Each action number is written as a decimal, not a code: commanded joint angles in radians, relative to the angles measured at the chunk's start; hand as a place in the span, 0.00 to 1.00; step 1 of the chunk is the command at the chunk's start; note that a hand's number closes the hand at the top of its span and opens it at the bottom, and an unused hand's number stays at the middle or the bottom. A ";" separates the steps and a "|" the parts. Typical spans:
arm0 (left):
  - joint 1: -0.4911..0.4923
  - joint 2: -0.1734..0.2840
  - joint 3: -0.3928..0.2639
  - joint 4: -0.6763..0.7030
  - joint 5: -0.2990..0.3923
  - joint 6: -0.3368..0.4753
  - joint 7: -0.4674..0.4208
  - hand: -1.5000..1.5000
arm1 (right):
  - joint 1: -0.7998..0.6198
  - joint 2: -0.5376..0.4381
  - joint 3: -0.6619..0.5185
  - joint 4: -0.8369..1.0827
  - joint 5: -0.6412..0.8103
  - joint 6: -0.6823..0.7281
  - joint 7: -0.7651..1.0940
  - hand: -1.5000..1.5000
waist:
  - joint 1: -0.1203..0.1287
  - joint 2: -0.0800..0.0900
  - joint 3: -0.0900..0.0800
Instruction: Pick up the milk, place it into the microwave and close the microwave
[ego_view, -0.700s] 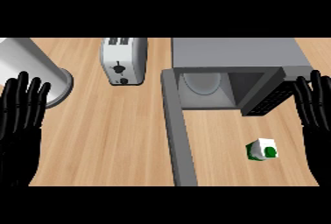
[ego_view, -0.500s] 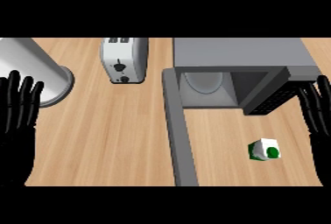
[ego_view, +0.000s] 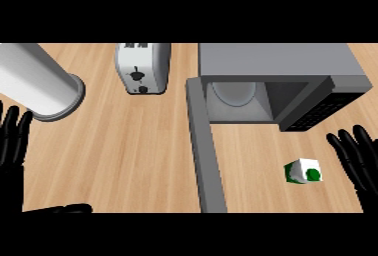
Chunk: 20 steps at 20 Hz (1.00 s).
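A small white and green milk carton (ego_view: 303, 172) stands on the wooden counter, in front of the microwave (ego_view: 277, 80). The microwave is open: its door (ego_view: 204, 150) swings out toward me, and a glass turntable shows inside. My right hand (ego_view: 357, 157) is at the right edge, just right of the milk and apart from it, fingers straight and pointing up. At the left edge my left hand (ego_view: 12, 140) shows the same open pose, far from the milk.
A silver toaster (ego_view: 142, 67) stands at the back, left of the microwave. A large grey cylinder (ego_view: 37, 82) occupies the back left corner. The open door splits the counter (ego_view: 133, 160) between left and right sides.
Both hands have slid downward, the left one also outward toward the view's edge. The right hand is now lower, level with the milk. Milk, microwave and door have not moved.
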 joint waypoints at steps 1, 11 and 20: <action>-0.004 0.017 0.044 -0.050 0.050 -0.003 0.077 0.00 | 0.113 0.004 0.002 -0.088 0.015 0.027 0.016 0.00 | -0.003 0.001 0.000; 0.208 0.028 0.165 -0.143 0.205 -0.141 0.005 0.00 | 0.202 0.038 -0.115 0.056 0.050 0.081 -0.127 0.00 | 0.003 0.002 0.000; 0.308 -0.027 0.198 -0.208 0.239 -0.227 -0.011 0.00 | 0.151 0.064 -0.117 0.234 0.159 0.112 -0.243 0.00 | 0.005 0.002 0.000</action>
